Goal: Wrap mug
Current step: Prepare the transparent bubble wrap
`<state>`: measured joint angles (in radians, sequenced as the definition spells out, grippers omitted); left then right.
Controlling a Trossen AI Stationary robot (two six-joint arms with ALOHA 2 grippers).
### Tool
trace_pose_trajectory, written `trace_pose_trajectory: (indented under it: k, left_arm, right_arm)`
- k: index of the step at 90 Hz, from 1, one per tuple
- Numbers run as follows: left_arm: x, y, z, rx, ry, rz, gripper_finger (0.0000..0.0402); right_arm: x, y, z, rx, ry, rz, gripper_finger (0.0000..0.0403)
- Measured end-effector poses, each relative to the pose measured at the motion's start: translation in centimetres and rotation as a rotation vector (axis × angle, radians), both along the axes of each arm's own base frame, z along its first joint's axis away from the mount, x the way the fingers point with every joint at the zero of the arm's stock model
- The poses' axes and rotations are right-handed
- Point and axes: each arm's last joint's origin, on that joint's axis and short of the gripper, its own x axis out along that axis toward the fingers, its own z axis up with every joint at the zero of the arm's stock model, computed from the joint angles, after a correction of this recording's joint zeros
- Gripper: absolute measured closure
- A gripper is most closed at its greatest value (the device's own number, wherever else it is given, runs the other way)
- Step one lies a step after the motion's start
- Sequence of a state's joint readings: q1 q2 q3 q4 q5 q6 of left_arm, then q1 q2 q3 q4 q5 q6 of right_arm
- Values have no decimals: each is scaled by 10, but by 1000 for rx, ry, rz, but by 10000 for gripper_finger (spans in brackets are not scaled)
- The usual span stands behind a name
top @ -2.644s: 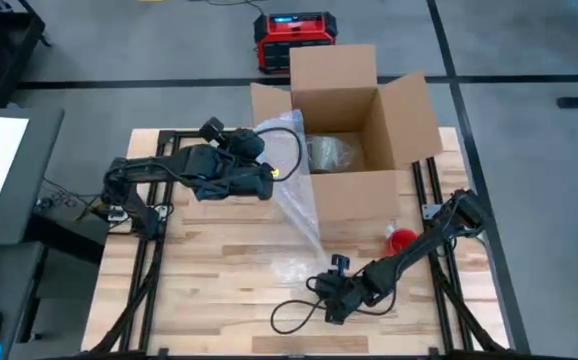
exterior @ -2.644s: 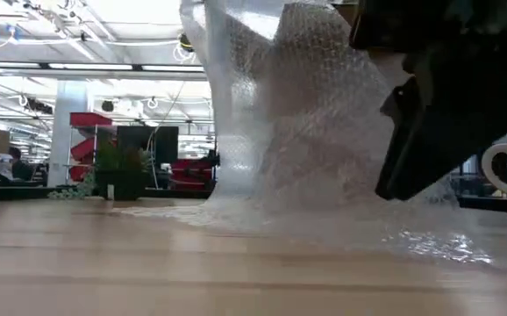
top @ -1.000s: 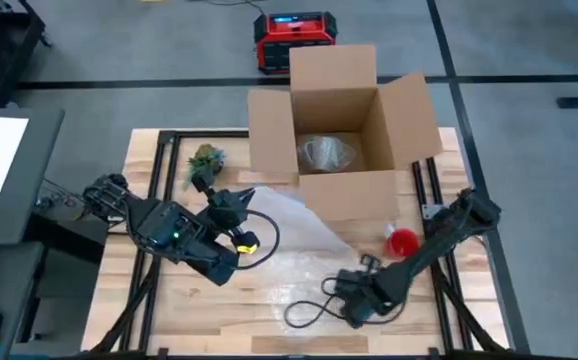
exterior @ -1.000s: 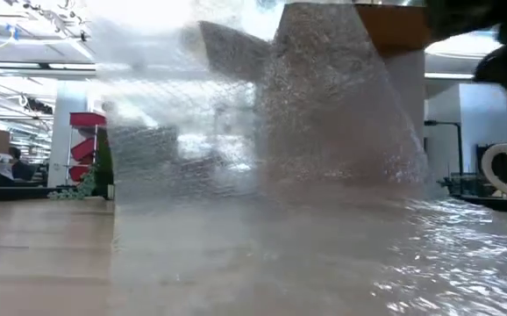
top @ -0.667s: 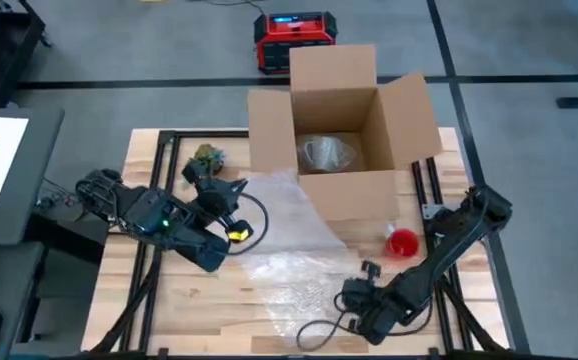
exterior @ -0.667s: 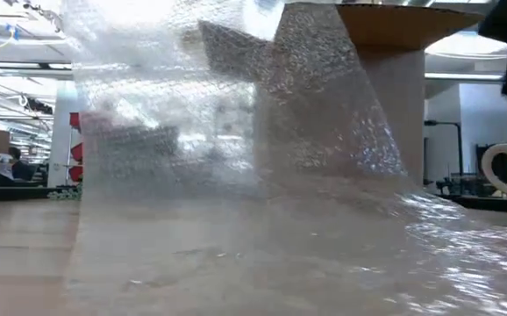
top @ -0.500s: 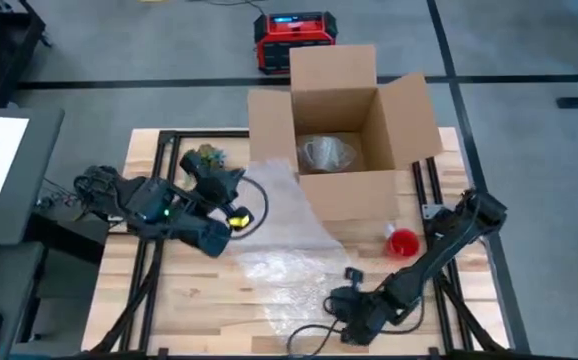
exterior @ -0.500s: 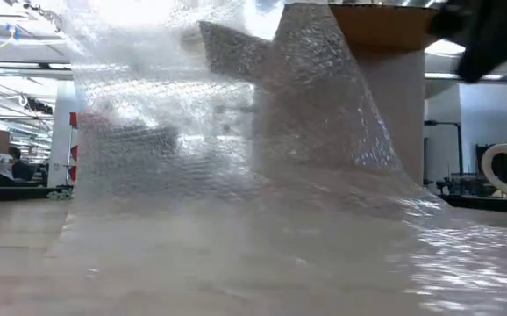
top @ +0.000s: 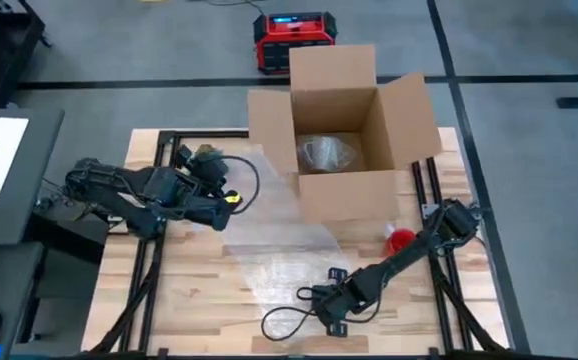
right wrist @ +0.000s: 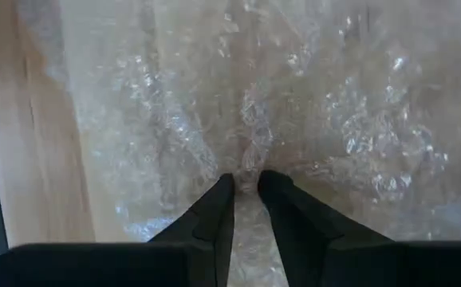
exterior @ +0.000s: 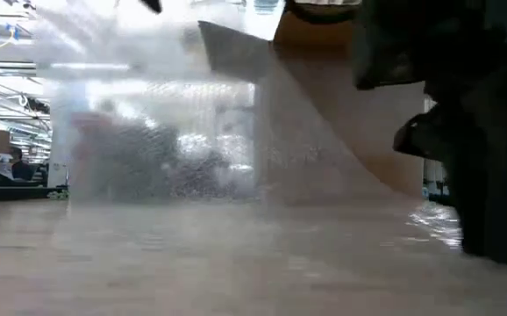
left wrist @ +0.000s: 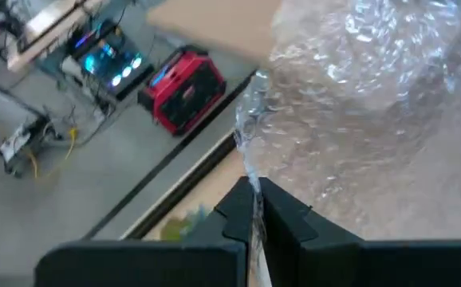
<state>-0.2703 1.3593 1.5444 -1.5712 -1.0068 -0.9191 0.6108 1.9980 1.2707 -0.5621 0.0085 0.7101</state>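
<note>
1 open cardboard box (top: 344,150), clear wrapped bundle (top: 326,153) inside, red mug (top: 401,240) beside it

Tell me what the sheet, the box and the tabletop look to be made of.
Sheet: clear glossy plastic bubble wrap, bubbles showing. Box: matte brown cardboard with folded flaps. Tabletop: pale wood planks with visible grain, probably butcher block.

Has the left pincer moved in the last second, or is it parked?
Yes. In the high view the left pincer, shut on the bubble wrap, has drawn back up the table toward the cardboard box, away from the table's near edge.
</note>
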Motion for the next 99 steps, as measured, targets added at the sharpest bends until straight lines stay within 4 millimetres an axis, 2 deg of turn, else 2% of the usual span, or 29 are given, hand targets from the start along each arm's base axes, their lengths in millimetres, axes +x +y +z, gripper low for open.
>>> trace_pose_trajectory:
  k: [17, 25, 35, 48, 58, 67, 74, 83, 92, 99]
  left_arm:
    - [-19, 4, -28, -25, -15, 51, 400]
    - [-16, 3, -40, -30, -2, 32, 383]
    - [-6, 6, -48, -17, 14, 2, 341]
    - [7, 19, -43, 18, -3, -1, 276]
    - [17, 26, -26, 31, -59, -32, 239]
    - [18, 23, -8, 5, -85, -96, 226]
    - [17, 12, -2, -59, -99, -179, 228]
    - [15, -12, -9, -194, -115, -292, 242]
    - [19, -46, -31, -325, -98, -371, 262]
    - [21, -74, -60, -372, -39, -388, 277]
  right_arm:
    - [-15, 10, 30, 49, -33, -14, 333]
    - [-18, 16, 43, 50, -100, -9, 333]
    - [-17, 17, 45, 44, -138, -16, 333]
    - [-8, 9, 40, 16, -160, -53, 333]
    - [0, 1, 27, -10, -139, -84, 333]
    - [4, -4, 14, -39, -108, -99, 333]
    - [4, -8, 6, -63, -75, -105, 333]
    - [1, -7, 5, -84, -47, -112, 333]
    - [-2, -6, 5, -91, -32, -141, 333]
    - [-5, -6, 5, -77, 2, -202, 333]
